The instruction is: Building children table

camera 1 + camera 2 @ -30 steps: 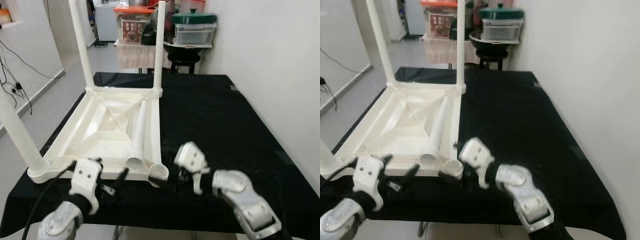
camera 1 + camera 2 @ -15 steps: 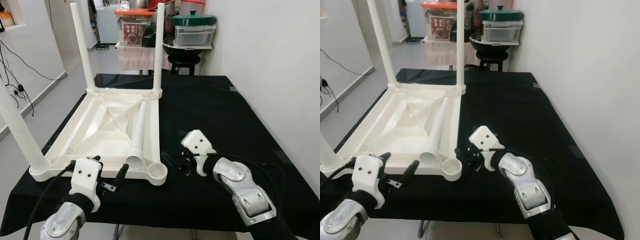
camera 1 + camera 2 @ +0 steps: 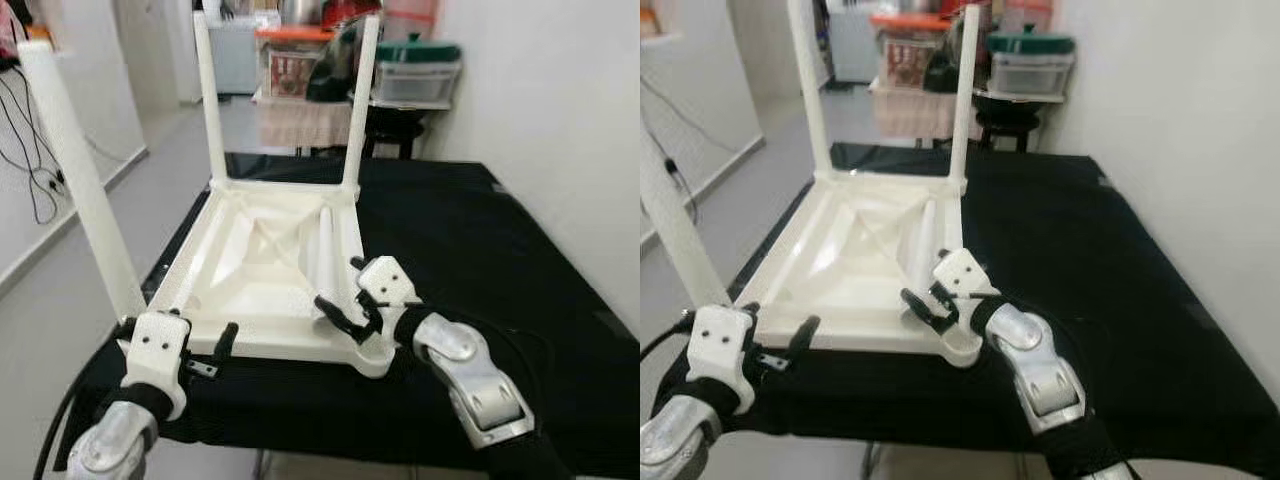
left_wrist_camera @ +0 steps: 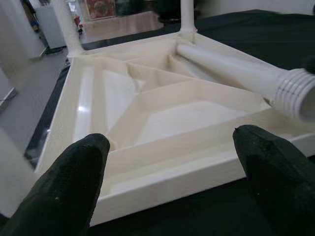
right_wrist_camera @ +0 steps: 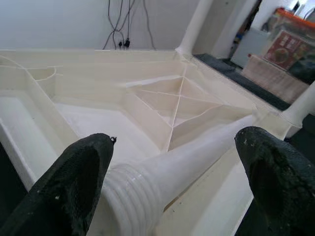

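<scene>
The white children's table (image 3: 255,270) lies upside down on the black-covered worktop (image 3: 470,240). Three legs stand up from its corners; the nearest one (image 3: 82,185) rises at the left. A loose fourth leg (image 3: 326,255) lies inside the underside, its threaded end toward me. My right gripper (image 3: 343,303) is open astride that threaded end (image 5: 133,196), one finger on each side and not pressing it. The near right corner socket (image 3: 962,348) stands empty just beside it. My left gripper (image 4: 172,182) is open, low before the table's near edge (image 4: 162,162), holding nothing.
A stool with a green-lidded container (image 3: 418,70) and an orange-lidded box (image 3: 300,55) stand behind the worktop. A white wall (image 3: 560,130) runs along the right. Open floor (image 3: 60,270) and hanging cables (image 3: 30,150) lie to the left.
The camera view has shifted. My right gripper moved left off the black cloth onto the table's near right corner and now straddles the loose leg's threaded end. The left gripper also moved left.
</scene>
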You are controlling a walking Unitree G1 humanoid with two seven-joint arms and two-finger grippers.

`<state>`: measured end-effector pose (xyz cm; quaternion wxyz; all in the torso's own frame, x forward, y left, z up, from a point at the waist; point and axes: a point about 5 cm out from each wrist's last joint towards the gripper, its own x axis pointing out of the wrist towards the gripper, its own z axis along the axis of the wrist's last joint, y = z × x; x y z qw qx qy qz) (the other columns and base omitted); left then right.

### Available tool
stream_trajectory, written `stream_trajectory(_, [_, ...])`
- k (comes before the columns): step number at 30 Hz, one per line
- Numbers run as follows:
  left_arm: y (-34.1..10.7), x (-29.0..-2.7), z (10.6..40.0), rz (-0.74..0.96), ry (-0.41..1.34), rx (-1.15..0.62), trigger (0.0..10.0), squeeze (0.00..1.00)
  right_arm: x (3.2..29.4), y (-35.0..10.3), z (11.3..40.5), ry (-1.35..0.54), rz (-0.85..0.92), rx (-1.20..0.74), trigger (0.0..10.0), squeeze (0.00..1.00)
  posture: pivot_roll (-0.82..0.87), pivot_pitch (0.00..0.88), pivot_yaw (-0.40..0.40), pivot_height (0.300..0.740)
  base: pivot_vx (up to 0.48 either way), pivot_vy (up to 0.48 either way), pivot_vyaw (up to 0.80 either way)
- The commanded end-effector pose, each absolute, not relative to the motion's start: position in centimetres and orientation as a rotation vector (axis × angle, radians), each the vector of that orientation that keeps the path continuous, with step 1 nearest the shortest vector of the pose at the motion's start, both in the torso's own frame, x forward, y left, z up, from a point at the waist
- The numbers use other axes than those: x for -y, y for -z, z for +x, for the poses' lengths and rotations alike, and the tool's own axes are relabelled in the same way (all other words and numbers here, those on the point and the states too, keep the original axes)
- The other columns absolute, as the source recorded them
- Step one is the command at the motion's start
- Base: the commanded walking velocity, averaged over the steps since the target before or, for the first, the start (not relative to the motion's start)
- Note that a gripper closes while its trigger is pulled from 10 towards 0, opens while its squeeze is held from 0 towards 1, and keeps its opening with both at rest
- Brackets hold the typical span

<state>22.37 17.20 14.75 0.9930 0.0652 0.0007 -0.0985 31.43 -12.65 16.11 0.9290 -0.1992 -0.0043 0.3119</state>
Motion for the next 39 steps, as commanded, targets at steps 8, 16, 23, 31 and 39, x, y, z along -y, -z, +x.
stream_trajectory(8, [-14.5, -16.9, 22.2, 0.139, 0.264, -0.022, 10.0, 0.0, 12.9, -16.5, 31.7, -0.622, -0.452, 0.035, 10.0, 0.0, 0.06, 0.0, -0.039, 0.74, 0.0, 0.0, 0.0])
stream_trajectory(16, [-14.5, -16.6, 22.1, 0.13, 0.293, -0.027, 10.0, 0.0, 12.9, -15.8, 31.6, -0.638, -0.559, 0.029, 10.0, 0.0, 0.06, 0.0, -0.04, 0.74, 0.0, 0.0, 0.0])
stream_trajectory(23, [-14.3, -16.4, 22.0, 0.123, 0.318, -0.04, 10.0, 0.0, 12.7, -15.2, 31.2, -0.67, -0.663, 0.031, 10.0, 0.0, 0.07, 0.0, -0.036, 0.74, 0.0, 0.0, 0.0])
stream_trajectory(31, [-13.2, -15.2, 20.4, 0.1, 0.435, -0.111, 10.0, 0.0, 12.1, -13.6, 30.1, -0.777, -0.858, 0.012, 10.0, 0.0, 0.08, 0.0, -0.038, 0.74, 0.0, 0.0, 0.0])
stream_trajectory(39, [-13.3, -15.2, 20.3, 0.1, 0.441, -0.113, 10.0, 0.0, 13.9, -14.1, 30.1, -0.812, -0.887, -0.012, 10.0, 0.0, 0.08, 0.0, -0.039, 0.74, 0.0, 0.0, 0.0])
